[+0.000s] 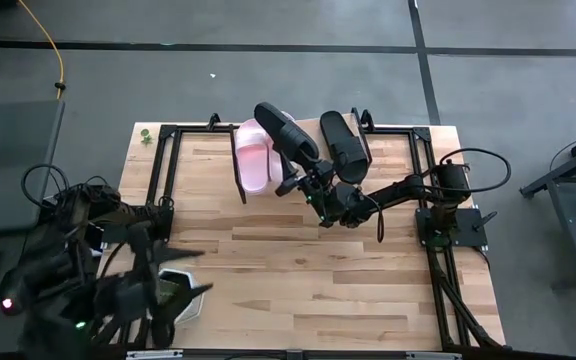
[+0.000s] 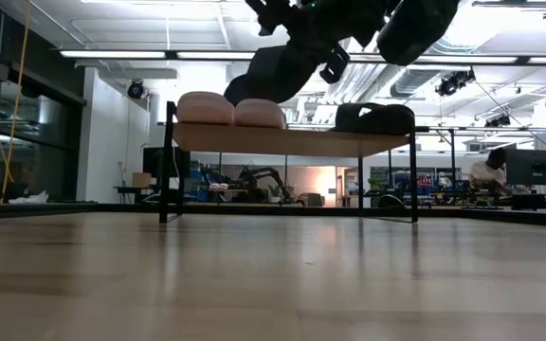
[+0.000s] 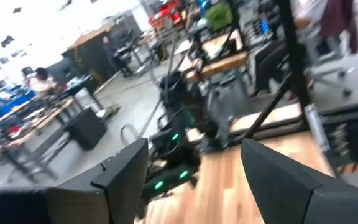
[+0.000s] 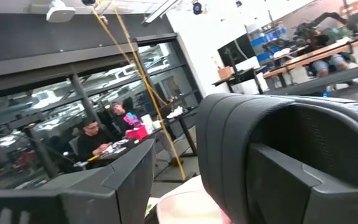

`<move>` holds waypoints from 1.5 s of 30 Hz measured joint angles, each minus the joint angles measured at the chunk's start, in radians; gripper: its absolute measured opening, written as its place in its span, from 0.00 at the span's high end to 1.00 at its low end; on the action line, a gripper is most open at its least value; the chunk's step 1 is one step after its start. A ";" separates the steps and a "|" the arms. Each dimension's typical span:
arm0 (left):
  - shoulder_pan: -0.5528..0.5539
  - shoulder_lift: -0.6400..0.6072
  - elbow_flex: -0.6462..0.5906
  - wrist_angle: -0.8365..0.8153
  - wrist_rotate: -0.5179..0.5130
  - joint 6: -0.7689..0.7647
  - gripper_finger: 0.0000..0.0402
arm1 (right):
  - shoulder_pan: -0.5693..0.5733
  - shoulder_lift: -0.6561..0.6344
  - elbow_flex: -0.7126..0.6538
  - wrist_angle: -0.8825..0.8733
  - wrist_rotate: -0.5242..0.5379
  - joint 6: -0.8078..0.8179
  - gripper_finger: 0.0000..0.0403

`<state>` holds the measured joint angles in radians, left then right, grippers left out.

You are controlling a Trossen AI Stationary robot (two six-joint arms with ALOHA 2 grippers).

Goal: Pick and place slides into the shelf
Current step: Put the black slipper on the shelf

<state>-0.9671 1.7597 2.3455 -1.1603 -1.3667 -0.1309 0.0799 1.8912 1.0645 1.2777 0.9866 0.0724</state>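
While right hand (image 1: 298, 176) gapes wide, black slide (image 1: 286, 132) lies betw. its fingers.

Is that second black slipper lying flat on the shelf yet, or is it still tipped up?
Tipped. The black slide slants across the pink slides, and the low view shows it raised above the shelf at the right claw, unlike the flat black one.

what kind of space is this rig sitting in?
Looks like a robotics lab or workshop. The butcher-block table stands on a grey concrete floor, the low view shows workbenches with equipment under strip lights, and people sit at desks in front of a glass partition.
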 joint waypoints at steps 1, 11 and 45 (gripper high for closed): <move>0.012 -0.006 -0.001 -0.060 0.006 -0.048 0.39 | 0.000 0.000 0.000 0.000 -0.008 0.000 0.42; 0.294 -0.101 0.000 -0.305 0.175 -0.182 0.39 | 0.000 0.000 0.000 -0.004 -0.076 0.006 0.42; 1.657 -0.157 -0.372 0.211 1.720 0.239 0.39 | -0.014 0.000 0.000 -0.013 -0.130 -0.157 0.42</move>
<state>0.6903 1.6028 1.9733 -0.9492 0.3535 0.1085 0.0658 1.8908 1.0649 1.2648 0.8566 -0.0849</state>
